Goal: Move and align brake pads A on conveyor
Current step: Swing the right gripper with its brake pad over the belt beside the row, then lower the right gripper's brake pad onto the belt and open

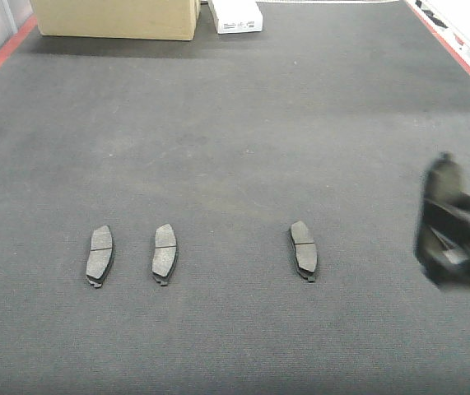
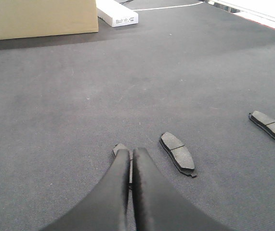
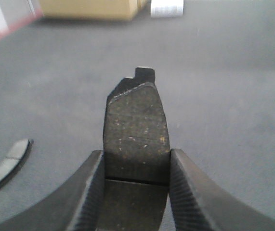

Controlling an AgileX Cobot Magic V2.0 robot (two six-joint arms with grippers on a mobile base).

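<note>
A: Front-facing view logged. Three brake pads are seen lying flat on the conveyor [image 1: 235,148], in a row toward its near edge: the left pad [image 1: 99,255], the middle pad [image 1: 164,253] just beside it, and the third pad [image 1: 303,250] set well apart toward the right. The right gripper [image 1: 457,234] is recorded only as a dark blur at the right edge; its opening cannot be read from here.

B: The right wrist view supplies what is missing. A fourth brake pad [image 3: 136,132] is shown pinched across its width between the two fingers [image 3: 86,192] of the right gripper [image 3: 136,168], held above the belt with its friction face and centre groove toward the camera and its notched end pointing away. One pad on the belt is noted at the lower left of that view.

A: Left wrist view: the left gripper [image 2: 131,166] is seen with its fingers [image 2: 118,192] pressed together, nothing visibly between them. A pad [image 2: 121,150] is partly hidden just beyond the fingertips; contact cannot be confirmed.

B: Containers: a cardboard box [image 1: 115,18] and a white carton [image 1: 236,16] are noted at the far edge of the conveyor, the box toward the far left corner. Contents are not visible. Red edging [image 1: 0,58] is recorded along the left side.
</note>
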